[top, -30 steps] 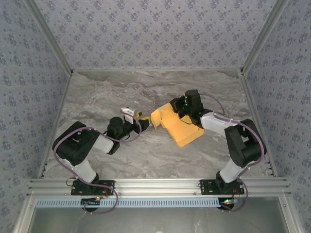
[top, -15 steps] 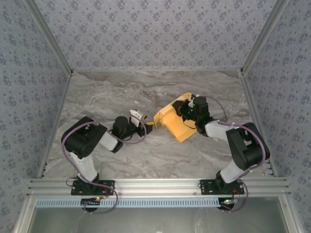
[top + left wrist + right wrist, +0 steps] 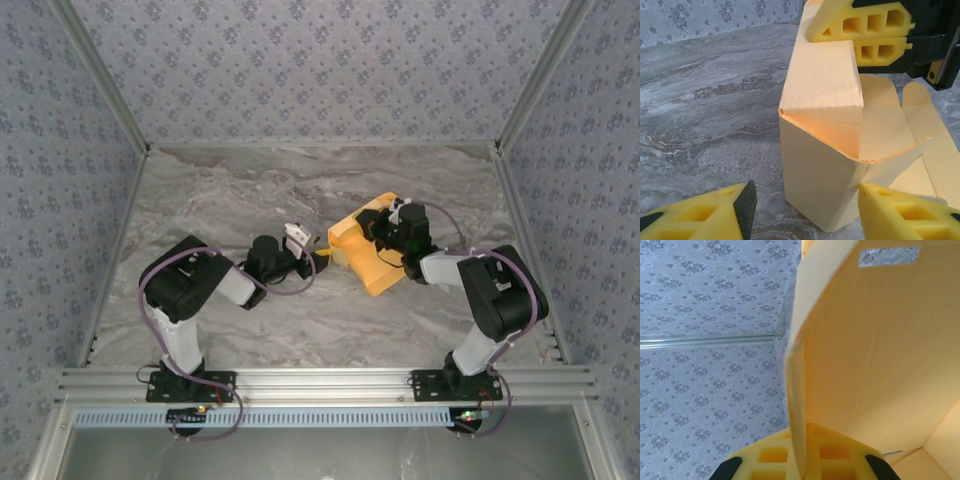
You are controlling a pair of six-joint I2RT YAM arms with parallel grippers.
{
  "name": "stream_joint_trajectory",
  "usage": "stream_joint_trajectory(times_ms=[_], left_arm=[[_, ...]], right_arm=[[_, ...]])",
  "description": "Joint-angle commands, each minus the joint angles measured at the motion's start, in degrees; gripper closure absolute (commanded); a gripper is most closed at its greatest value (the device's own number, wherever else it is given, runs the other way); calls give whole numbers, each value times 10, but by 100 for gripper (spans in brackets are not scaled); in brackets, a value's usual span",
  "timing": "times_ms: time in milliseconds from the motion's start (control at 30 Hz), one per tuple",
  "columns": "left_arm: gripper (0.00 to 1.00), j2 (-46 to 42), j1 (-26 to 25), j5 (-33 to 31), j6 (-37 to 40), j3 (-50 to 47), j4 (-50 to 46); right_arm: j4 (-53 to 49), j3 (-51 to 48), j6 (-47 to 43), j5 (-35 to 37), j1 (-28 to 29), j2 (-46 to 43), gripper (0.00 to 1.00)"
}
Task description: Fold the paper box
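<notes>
The paper box (image 3: 362, 256) stands on the marbled table (image 3: 220, 200), right of centre, between the two arms. It is partly erected: one end is open and its flaps lie flat on the table behind it.

The right gripper (image 3: 386, 224) has its fingers (image 3: 860, 22) pressed together on the box's upper panel, with the sheet pinched between them.

The left gripper (image 3: 314, 250) has its jaws apart, and the box's near lower corner sits in the gap. One pad (image 3: 742, 200) is clear of the paperboard. Whether the other pad touches it cannot be determined.

You'll find the paper box (image 3: 362, 258) on the table (image 3: 200, 200), right of centre. Your left end effector (image 3: 314, 251) sits just left of it, and your right end effector (image 3: 384, 222) is at its far top edge.
</notes>
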Motion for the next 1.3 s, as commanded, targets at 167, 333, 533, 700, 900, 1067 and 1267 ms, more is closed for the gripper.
stream_joint_trajectory(times_ms=[167, 333, 533, 700, 900, 1067, 1267], left_arm=[[38, -5, -7, 31, 11, -8, -3], [37, -21, -10, 73, 44, -18, -47], [38, -11, -11, 35, 38, -19, -31], [42, 4, -11, 5, 24, 11, -9], [54, 19, -23, -46, 6, 32, 6], [58, 27, -42, -92, -1, 34, 6], [61, 27, -68, -177, -4, 43, -17]], right_arm=[[-15, -14, 3, 7, 2, -17, 96], [-19, -15, 4, 7, 0, -18, 97], [-20, -16, 10, 8, 3, -18, 98], [-23, -17, 13, 17, 11, -24, 98], [-31, -25, 19, 37, 24, -32, 98], [-35, -33, 25, 59, 40, -37, 98], [-42, -40, 37, 107, 76, -44, 98]])
